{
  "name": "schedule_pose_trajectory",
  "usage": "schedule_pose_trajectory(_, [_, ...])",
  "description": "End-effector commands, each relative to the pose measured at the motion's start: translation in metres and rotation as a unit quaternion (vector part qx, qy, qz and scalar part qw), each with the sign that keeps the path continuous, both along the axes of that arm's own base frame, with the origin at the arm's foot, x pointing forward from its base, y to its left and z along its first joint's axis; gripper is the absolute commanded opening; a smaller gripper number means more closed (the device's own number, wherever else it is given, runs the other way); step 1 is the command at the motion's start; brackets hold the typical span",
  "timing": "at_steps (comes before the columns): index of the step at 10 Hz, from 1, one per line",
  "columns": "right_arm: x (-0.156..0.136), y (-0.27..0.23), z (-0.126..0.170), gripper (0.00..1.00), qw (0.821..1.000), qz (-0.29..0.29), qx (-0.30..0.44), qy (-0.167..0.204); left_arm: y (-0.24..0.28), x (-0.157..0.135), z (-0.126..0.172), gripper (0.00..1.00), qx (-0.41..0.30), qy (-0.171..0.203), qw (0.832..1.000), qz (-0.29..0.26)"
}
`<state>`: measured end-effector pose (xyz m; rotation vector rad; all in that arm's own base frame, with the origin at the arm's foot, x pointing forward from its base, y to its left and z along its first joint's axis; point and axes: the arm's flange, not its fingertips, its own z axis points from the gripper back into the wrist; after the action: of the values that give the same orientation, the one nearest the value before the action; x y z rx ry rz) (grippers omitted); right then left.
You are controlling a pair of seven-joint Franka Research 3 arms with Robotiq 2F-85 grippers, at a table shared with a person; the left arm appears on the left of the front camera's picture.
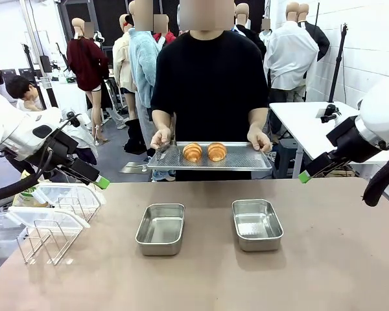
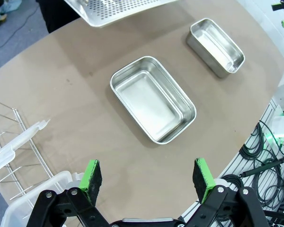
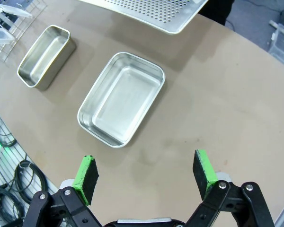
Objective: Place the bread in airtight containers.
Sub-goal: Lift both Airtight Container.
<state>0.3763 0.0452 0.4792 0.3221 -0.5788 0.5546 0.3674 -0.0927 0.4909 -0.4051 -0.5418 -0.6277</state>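
Two bread rolls (image 1: pixel 192 152) side by side on the person-held tray (image 1: pixel 246 159), in front view at 2 o'clock of left gripper (image 2: pixel 149 175) and 10 o'clock of right gripper (image 3: pixel 146 172), both spread wide, empty; two lidless tins (image 1: pixel 160 229) at the tray's 6 o'clock.

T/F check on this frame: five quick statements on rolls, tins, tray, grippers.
1. Two rolls lie on the tray that the person holds. True.
2. Both tins are empty. True.
3. The left gripper is shut on a roll. False: it is open and holds nothing.
4. The tray rests on the tabletop. False: the person holds it up at the far edge of the table.
5. The right gripper is open. True.
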Motion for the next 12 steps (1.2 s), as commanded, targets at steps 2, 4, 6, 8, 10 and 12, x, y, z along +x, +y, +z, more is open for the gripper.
schedule_pose_trajectory(2, [-0.002,0.000,-0.003,1.00,1.000,0.005,0.010,0.003,0.003,-0.001,-0.002,1.00,-0.005,-0.001,1.000,-0.008])
schedule_pose_trajectory(4, [-0.013,0.012,0.026,1.00,1.000,-0.027,-0.006,-0.008,0.000,0.000,0.000,1.00,0.000,0.000,1.000,0.000])
schedule_pose_trajectory(6, [-0.004,0.045,0.026,1.00,0.995,-0.092,-0.039,0.027,-0.032,0.024,-0.015,1.00,-0.017,0.041,0.997,0.066])
schedule_pose_trajectory(8, [0.007,0.088,0.009,1.00,0.985,-0.132,-0.088,0.072,-0.055,0.040,-0.028,1.00,-0.012,0.059,0.984,0.168])
schedule_pose_trajectory(10, [0.027,0.112,-0.014,1.00,0.976,-0.135,-0.114,0.129,-0.070,0.050,-0.040,1.00,-0.014,0.078,0.969,0.234])
schedule_pose_trajectory(12, [0.044,0.123,-0.034,1.00,0.968,-0.138,-0.123,0.171,-0.082,0.051,-0.053,1.00,0.047,0.124,0.948,0.289])
